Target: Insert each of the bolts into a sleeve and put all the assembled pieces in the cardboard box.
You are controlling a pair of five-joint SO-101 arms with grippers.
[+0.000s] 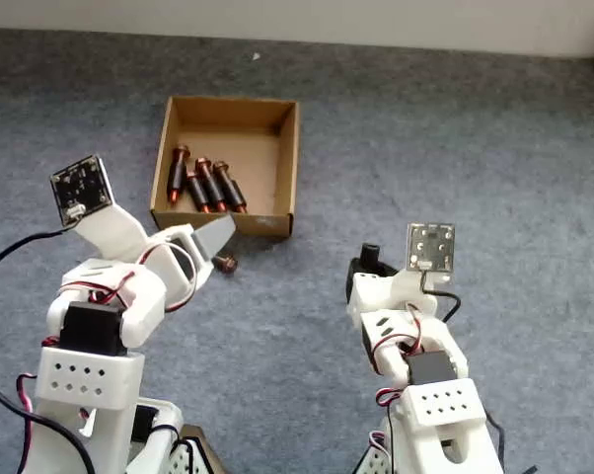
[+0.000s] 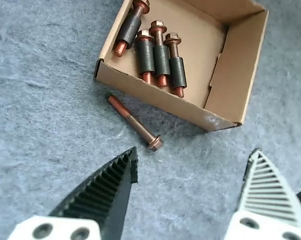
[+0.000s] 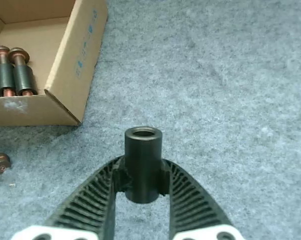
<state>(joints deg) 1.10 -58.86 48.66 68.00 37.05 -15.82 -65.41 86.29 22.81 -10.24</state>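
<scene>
Bolt [image 2: 134, 123] lies just beside cardboard box [image 2: 155, 96]; right gripper [image 3: 142, 169] clamps sleeve [image 3: 143, 147].

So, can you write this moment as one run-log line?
left gripper: open near loose bolt | right gripper: shut on sleeve | cardboard box: four assembled pieces inside | loose bolt: on carpet beside box

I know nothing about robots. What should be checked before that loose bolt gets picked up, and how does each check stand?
1. Left fingers open over the bolt: ok.
2. Bolt lying free on the carpet beside the box: ok.
3. Right fingers clamped on a sleeve, open end free: ok.
4. Sleeve hole clear all the way down: cannot tell.
5. Room left in the box beside four finished pieces: ok.
</scene>
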